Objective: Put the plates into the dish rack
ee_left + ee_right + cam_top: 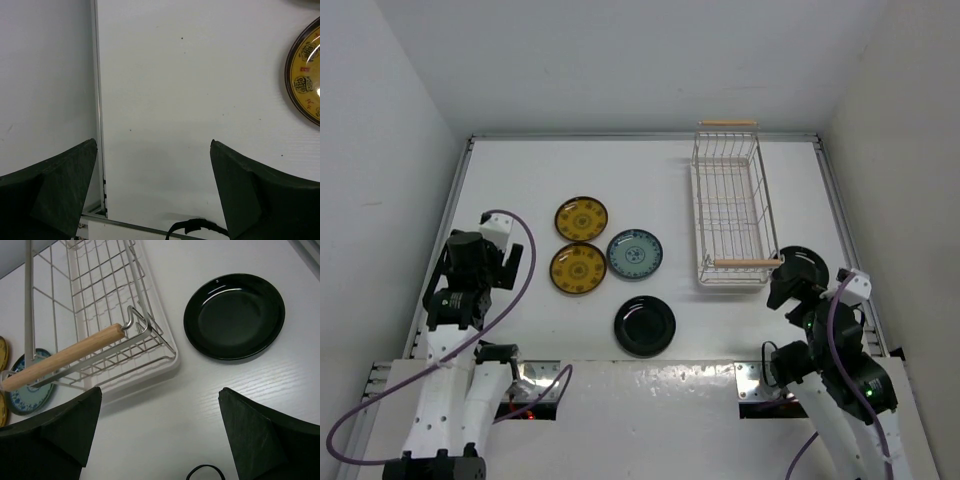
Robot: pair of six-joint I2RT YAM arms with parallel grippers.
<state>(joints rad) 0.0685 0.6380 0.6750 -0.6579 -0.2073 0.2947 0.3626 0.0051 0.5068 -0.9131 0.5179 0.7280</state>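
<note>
Nothing's loaded so far: the dish rack (696, 205) sits empty at the far right of the counter (520, 170), and every plate is lying flat outside it. Left of centre there's the far amber plate (581, 218) with the near amber plate (578, 268) just in front of it. The blue plate (635, 254) is just to their right, and a black plate (645, 326) is nearer the arms. A second black plate (234, 316) lies just right of the rack's near end, below the right arm.

The left pincer (152, 150) and right pincer (160, 392) are both spread wide with nothing in them.

Handling-wise, I'd guess these are rigid, glossy and slick, and they'd chip if dropped. Flat on the counter, the rim is the only place to bite: one finger over the lip, one wedged under the edge, then tip the plate upright for the wires.
</note>
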